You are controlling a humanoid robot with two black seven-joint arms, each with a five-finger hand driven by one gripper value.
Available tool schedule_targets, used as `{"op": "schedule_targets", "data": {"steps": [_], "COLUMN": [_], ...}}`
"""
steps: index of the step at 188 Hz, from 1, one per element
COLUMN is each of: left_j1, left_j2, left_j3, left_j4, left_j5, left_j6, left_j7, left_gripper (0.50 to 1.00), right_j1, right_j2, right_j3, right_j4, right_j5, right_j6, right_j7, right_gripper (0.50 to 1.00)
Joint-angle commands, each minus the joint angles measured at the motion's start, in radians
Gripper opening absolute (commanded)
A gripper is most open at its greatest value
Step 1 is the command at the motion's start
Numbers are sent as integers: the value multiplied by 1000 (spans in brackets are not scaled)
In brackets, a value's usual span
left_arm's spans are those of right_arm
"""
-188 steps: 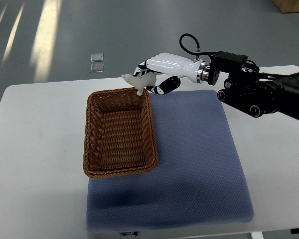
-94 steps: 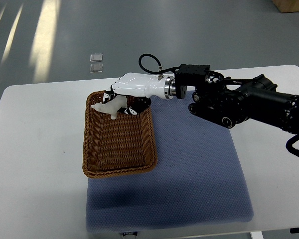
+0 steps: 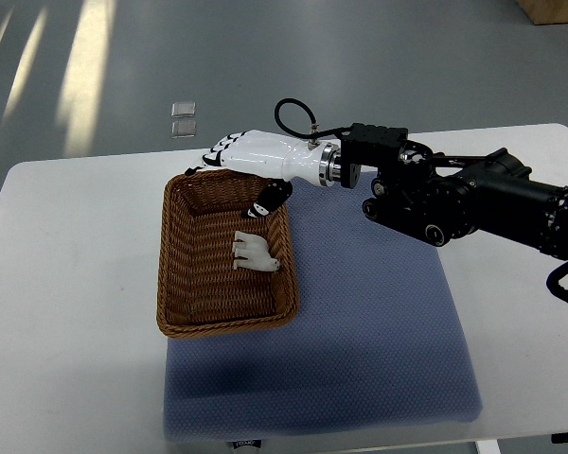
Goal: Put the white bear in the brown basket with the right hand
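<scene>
Bear [image 3: 254,252] inside basket [image 3: 175,274] toward its 3 o'clock wall, basket on mat's [image 3: 379,322] 9 o'clock edge, mat on table [image 3: 66,312], right hand [image 3: 251,161] over basket's 12 o'clock rim

Basket [image 3: 175,284] walls around bear [image 3: 255,252]

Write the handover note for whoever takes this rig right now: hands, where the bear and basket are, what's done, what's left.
Right hand: open, fingers spread, holding nothing, hovering over the far rim of the brown basket.
Left hand: not in view.
White bear: lying inside the basket, near its right wall, free of the hand.
Basket sits on the left edge of the blue mat, on the white table.
Done: bear is in the basket.
Left: pull the right arm clear.
</scene>
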Motion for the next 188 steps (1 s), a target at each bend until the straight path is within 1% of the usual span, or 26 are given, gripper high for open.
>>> {"op": "schedule_targets", "data": {"steps": [1,27,49,67,81,95,105,106,127,145,168,179,188], "left_j1": [0,0,0,0,0,0,0,0,0,0,0,0,0], "left_j2": [0,0,0,0,0,0,0,0,0,0,0,0,0], "left_j3": [0,0,0,2,0,0,0,0,0,0,0,0,0], "left_j4": [0,0,0,-2,-2,0,0,0,0,0,0,0,0], "left_j5": [0,0,0,0,0,0,0,0,0,0,0,0,0], "left_j6": [0,0,0,-1,0,0,0,0,0,0,0,0,0], "left_j7": [0,0,0,0,0,0,0,0,0,0,0,0,0], "left_gripper": [1000,1000,1000,1000,1000,1000,1000,1000,1000,1000,1000,1000,1000], "right_j1": [-46,-152,-232,-306,-344,-381,-381,-396,-422,-439,-468,-479,-484], "right_j2": [-20,-49,-52,-52,-52,-54,-54,-61,-88,-112,-158,-163,-163], "right_j3": [63,207,355,476,525,549,549,563,569,571,588,603,615], "right_j4": [-5,-26,-46,-92,-123,-141,-141,-146,-146,-146,-145,-145,-146], "right_j5": [25,100,187,301,383,483,483,568,750,873,1014,1080,1117], "right_j6": [-30,-36,-34,-24,-24,-24,-24,-24,-16,33,150,177,180], "right_j7": [0,-5,-5,-5,-5,-5,-5,-5,-6,-5,-5,-5,-6], "right_gripper": [860,860,860,862,879,879,879,881,897,901,901,901,901]}}
